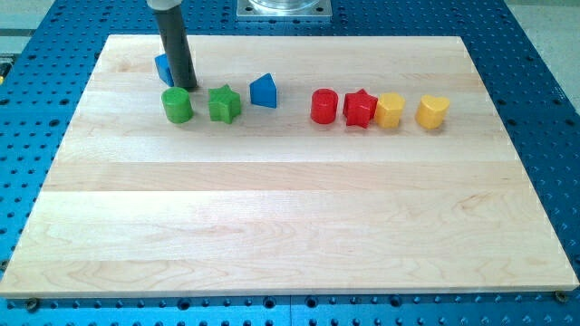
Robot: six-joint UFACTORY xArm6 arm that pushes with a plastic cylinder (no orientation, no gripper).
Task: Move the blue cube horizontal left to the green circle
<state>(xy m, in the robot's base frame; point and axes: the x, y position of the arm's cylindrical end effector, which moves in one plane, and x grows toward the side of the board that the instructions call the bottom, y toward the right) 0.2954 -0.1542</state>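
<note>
Blue cube (163,68) sits mostly hidden behind the rod, touching my tip (186,88) on its left. Just below my tip stands the green circle (177,105), with a green star (224,103) and blue wedge (263,91) to its right on the wooden board (290,226). No claw here, only a bare rod.

Single camera looked down from high at the view's bottom edge, faced the whole wooden worktop (290,235), set moderately near, arm base at top.
</note>
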